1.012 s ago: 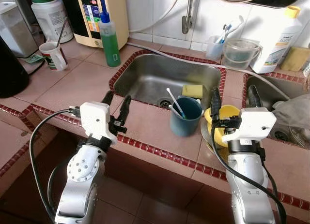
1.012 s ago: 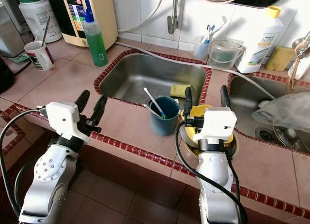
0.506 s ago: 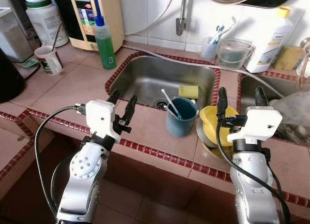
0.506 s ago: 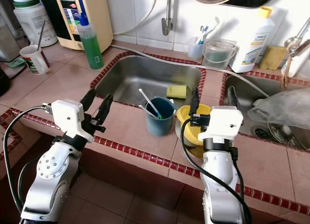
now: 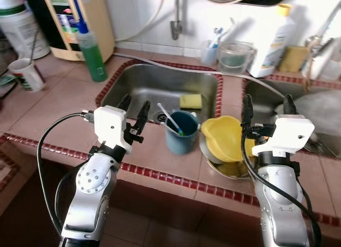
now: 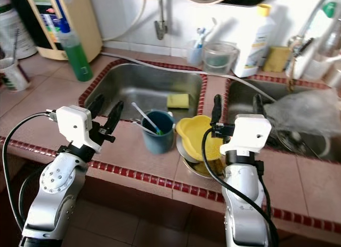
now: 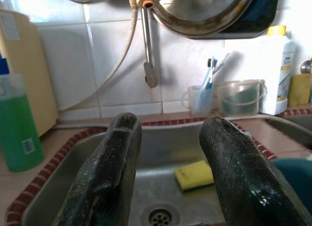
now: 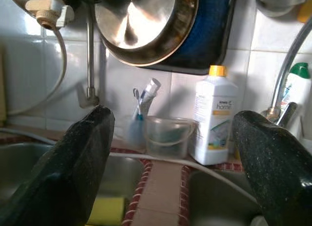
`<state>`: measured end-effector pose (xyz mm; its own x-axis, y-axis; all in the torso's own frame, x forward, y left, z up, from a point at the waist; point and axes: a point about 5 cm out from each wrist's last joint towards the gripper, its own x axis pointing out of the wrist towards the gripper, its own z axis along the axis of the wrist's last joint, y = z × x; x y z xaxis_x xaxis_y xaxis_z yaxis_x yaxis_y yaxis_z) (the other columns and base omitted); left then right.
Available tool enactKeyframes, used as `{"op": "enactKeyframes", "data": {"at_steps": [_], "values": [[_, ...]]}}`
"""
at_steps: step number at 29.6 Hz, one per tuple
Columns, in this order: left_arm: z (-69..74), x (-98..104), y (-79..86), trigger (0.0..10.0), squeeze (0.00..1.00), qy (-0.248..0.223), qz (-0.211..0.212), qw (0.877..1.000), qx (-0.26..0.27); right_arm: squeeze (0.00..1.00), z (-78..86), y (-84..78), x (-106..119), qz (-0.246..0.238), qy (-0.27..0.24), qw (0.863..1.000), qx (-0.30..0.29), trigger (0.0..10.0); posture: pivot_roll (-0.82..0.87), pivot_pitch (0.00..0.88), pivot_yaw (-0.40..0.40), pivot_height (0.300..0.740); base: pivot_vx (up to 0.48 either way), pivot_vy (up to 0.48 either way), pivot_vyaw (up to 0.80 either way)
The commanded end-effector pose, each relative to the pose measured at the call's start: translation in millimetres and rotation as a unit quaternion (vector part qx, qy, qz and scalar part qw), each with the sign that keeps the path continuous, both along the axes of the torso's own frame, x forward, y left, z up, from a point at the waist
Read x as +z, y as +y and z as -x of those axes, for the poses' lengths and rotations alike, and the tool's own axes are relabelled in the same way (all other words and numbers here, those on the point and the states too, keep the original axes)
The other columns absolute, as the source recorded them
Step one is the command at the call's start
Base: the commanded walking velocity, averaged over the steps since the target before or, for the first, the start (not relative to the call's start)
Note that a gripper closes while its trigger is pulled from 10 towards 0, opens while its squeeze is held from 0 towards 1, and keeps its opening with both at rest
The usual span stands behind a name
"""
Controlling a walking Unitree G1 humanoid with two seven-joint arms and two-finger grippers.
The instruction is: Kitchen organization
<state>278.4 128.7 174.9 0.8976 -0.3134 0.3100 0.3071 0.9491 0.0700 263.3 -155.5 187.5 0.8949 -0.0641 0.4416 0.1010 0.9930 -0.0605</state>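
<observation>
Hovering with fingers spread empty, left gripper [image 5: 133,106] and right gripper [image 5: 265,104] flank a tilted yellow bowl [image 5: 226,138].

Blue cup [image 5: 181,132] and yellow bowl [image 5: 226,137] crowd the counter edge (left sink [image 5: 144,87] mostly open).

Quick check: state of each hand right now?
Left hand: open, holding nothing.
Right hand: open, holding nothing.
</observation>
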Motion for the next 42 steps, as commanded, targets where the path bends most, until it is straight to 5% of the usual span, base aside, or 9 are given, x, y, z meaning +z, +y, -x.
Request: {"op": "enactKeyframes", "data": {"at_steps": [1,13,21,27,42], "values": [[-0.7,-0.7,-0.8,10.0,0.0,0.004,-0.002,1.0,-0.003,0.0,1.6,-2.8,3.3,-0.004,-0.003,1.0,-0.004,10.0,-0.17,0.049,0.058,0.74,0.0,0.0,-0.8],[-5.0,23.1,12.1,10.0,0.0,-0.027,0.01,0.999,0.019,0.0,-0.8,-3.4,11.6,-0.001,-0.019,1.0,0.0,10.0,-0.16,0.044,0.052,0.74,0.0,0.0,-0.79],[-5.8,24.2,17.7,10.0,0.0,-0.027,0.011,0.999,0.026,0.0,-2.6,-3.4,13.4,0.005,-0.024,1.0,0.002,10.0,-0.15,0.046,0.047,0.74,0.0,0.0,0.0],[-2.0,21.8,14.8,10.0,0.0,-0.013,0.022,1.0,0.004,0.0,-2.7,-3.5,13.2,0.002,-0.023,1.0,0.005,10.0,-0.15,0.049,0.046,0.74,0.0,0.0,0.0],[37.9,-0.6,-3.3,10.0,0.0,0.03,-0.009,0.989,-0.145,0.0,-0.5,-6.4,7.7,0.013,-0.01,1.0,0.009,10.0,-0.13,0.077,0.038,0.74,0.0,0.0,0.0]]}}
